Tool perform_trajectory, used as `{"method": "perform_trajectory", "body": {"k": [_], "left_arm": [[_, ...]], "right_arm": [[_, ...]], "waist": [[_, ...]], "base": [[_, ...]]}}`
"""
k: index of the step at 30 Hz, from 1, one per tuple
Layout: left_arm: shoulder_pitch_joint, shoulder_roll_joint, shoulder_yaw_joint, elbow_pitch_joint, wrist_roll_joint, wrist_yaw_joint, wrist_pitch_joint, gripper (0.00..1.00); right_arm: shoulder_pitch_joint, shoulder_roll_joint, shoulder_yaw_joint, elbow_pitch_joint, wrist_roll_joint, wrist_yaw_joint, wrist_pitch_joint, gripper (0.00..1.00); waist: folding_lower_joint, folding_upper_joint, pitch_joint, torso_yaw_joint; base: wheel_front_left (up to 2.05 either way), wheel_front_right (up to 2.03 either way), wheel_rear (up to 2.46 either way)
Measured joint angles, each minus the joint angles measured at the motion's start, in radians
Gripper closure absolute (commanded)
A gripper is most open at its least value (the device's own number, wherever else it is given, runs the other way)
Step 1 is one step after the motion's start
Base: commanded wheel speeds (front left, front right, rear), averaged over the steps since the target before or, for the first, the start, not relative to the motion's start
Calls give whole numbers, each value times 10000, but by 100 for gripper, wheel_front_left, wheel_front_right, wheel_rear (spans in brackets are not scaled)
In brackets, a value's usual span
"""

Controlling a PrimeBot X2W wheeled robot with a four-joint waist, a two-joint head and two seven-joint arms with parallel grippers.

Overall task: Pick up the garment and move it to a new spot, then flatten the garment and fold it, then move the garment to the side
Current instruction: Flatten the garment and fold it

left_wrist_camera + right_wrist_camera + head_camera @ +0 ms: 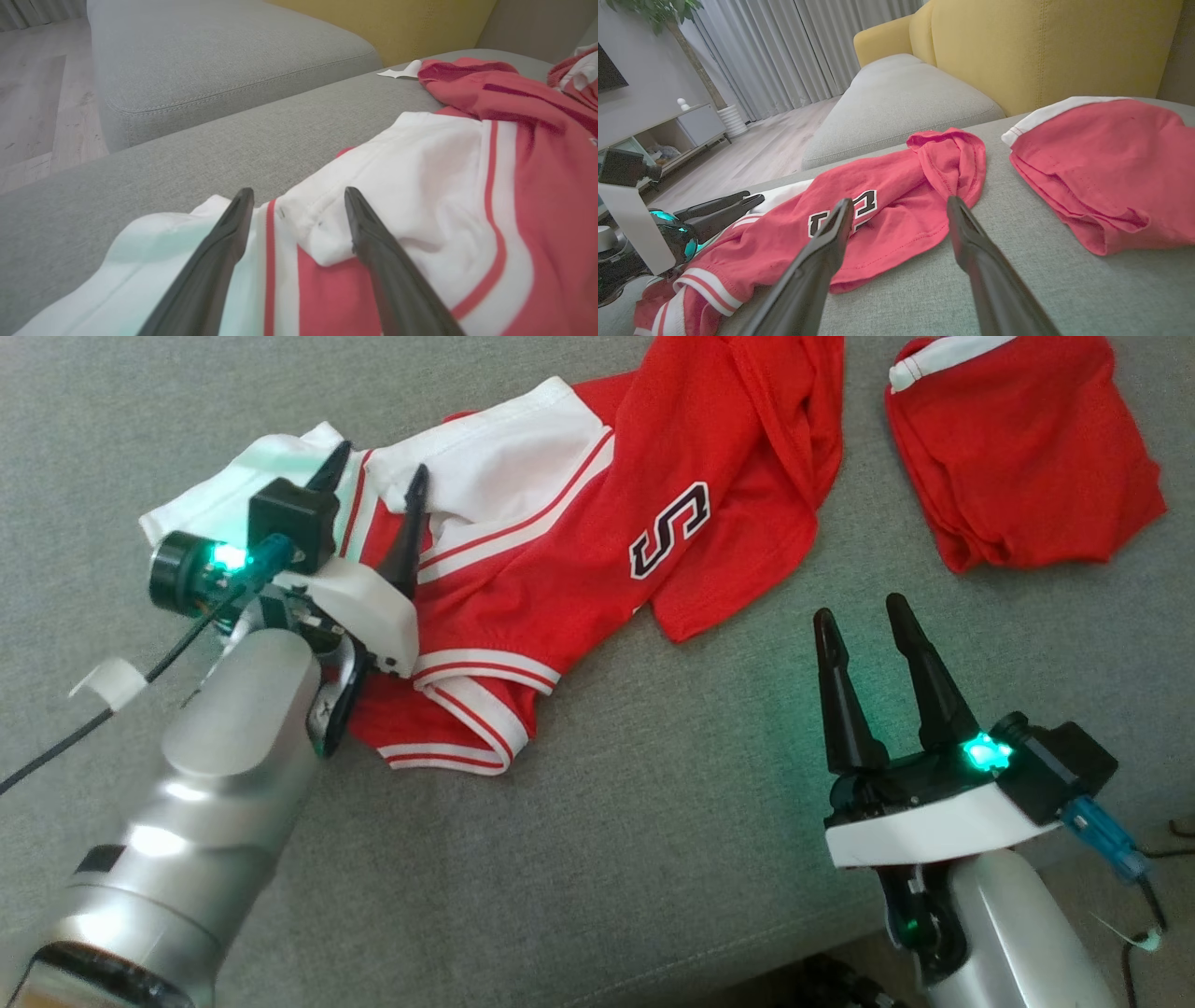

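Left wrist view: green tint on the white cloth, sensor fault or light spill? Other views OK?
Light spill: head view shows the green lamp on the left hand glowing onto the white of the jersey; the right hand tints the sofa too. Left wrist view: same tint lower left, reds washed out. Right wrist view: wide-angle bend, fingers soft near the bottom edge.

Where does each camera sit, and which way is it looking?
Head view: on the robot's head, looking down at the grey sofa seat, the crumpled red-and-white garment and a folded red cloth; left arm and right arm show, jaws open.
Left wrist view: on the left wrist, looking along its dark fingers, low over the garment's white part.
Right wrist view: on the right wrist, looking past its fingers across the seat toward the yellow backrest.
Shared: head and right wrist views both show the black lettering.
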Motion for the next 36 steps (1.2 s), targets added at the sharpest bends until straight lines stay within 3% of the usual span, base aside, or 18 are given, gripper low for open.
{"method": "perform_trajectory", "body": {"k": [10,11,12,15,30,36], "left_arm": [[-265,-303,-65,738,-6,-274,-217,0],[-302,-309,-81,805,-6,-316,-217,7],[-337,-316,-96,871,-8,-328,-215,49],[-407,-330,-105,1032,-13,-403,-217,100],[-1102,-288,56,683,-339,-723,-926,100],[-3052,857,314,311,-276,-934,-36,100]], "right_arm": [[0,0,77,2,-2,-2,0,0],[0,0,77,2,-2,-2,0,0],[0,0,79,4,-2,-2,0,0],[0,0,90,8,-2,-2,0,0],[0,0,81,157,0,-2,0,0],[-1,0,337,198,151,-2,0,0]], "waist": [[0,0,-21,10],[0,0,-18,3],[0,0,-15,-4],[0,0,-16,-16],[-1,0,-538,175],[0,0,-670,-14]], "base": [[0,0,0],[0,0,0],[0,0,0],[0,0,0],[0,0,0],[0,0,0]]}}
